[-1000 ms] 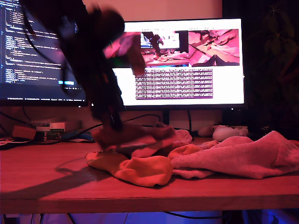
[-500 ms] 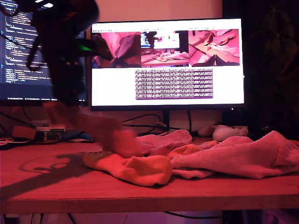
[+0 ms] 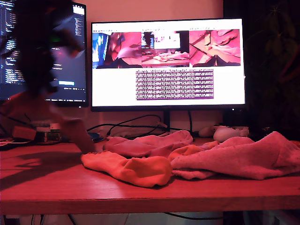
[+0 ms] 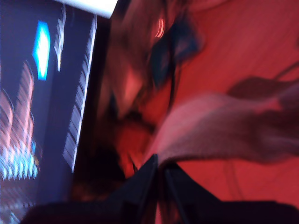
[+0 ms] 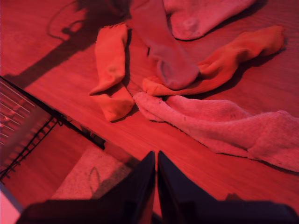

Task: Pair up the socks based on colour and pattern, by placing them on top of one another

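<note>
From the exterior view's left, the first gripper (image 4: 159, 170), jaws nearly closed on a limp dark sock (image 4: 219, 128), hangs above the bench (image 3: 47, 187), while orange sock (image 3: 133, 169) and fuzzy pink sock (image 3: 243, 157) lie piled rightward, soft, best pinched mid-fabric; the second gripper (image 5: 155, 163) is closed, empty.

Red light washes the whole scene. A wooden desk (image 3: 140, 194) stands against a pale wall (image 3: 154, 9). Two lit monitors sit at the back: a bright one (image 3: 168, 63) showing camera feeds and text, and a dark code screen (image 3: 70, 51) at the exterior view's left. Black cables (image 3: 136, 123) trail beneath them.
</note>
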`<state>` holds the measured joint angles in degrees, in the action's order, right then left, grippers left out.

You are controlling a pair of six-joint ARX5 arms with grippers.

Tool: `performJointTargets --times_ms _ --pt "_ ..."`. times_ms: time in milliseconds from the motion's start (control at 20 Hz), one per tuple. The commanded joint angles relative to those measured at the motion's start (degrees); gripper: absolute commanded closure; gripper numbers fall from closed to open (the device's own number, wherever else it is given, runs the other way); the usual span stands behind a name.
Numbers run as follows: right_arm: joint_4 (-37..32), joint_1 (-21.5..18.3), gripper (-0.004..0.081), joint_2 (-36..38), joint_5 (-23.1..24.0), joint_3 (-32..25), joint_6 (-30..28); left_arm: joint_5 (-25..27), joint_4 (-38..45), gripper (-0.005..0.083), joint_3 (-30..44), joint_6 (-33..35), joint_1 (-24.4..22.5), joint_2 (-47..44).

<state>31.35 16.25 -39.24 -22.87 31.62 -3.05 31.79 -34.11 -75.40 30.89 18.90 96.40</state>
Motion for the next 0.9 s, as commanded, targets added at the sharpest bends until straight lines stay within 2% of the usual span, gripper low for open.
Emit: performJointTargets --times_ms 0,250,400,600,650,700,800,850 --pt "-0.2 0.2 0.0780 -0.3 -0.2 0.6 0.0 -2.4 -5.3 0.0794 1.0 -5.7 0.6 0.7" --pt "-0.7 0.2 0.0780 -0.3 -0.6 0.6 0.0 -13.1 -18.9 0.0794 1.2 -17.7 1.4 1.8" --pt "-0.6 0.2 0.0780 -0.3 -0.6 0.6 0.0 -15.5 -22.6 0.0794 1.2 -21.2 1.4 4.3" --pt "-0.6 0.2 0.0780 -0.3 -0.6 0.6 0.0 -24.3 -24.9 0.0790 1.2 -25.2 3.0 6.6" --pt "-0.6 0.2 0.0780 -0.3 -0.6 0.6 0.0 -25.7 -24.9 0.0763 1.2 -25.2 3.5 7.2" --pt "-0.6 0.2 0.0780 -0.3 -0.6 0.6 0.0 -26.1 -24.6 0.0683 1.2 -25.9 4.0 7.5" --pt "-0.7 0.2 0.0780 -0.3 -0.6 0.6 0.0 -28.4 -24.2 0.0448 1.2 -26.8 5.0 7.5" --pt "-0.7 0.2 0.0780 -0.3 -0.6 0.6 0.0 -30.7 -24.3 0.0378 1.2 -26.8 5.3 7.5"
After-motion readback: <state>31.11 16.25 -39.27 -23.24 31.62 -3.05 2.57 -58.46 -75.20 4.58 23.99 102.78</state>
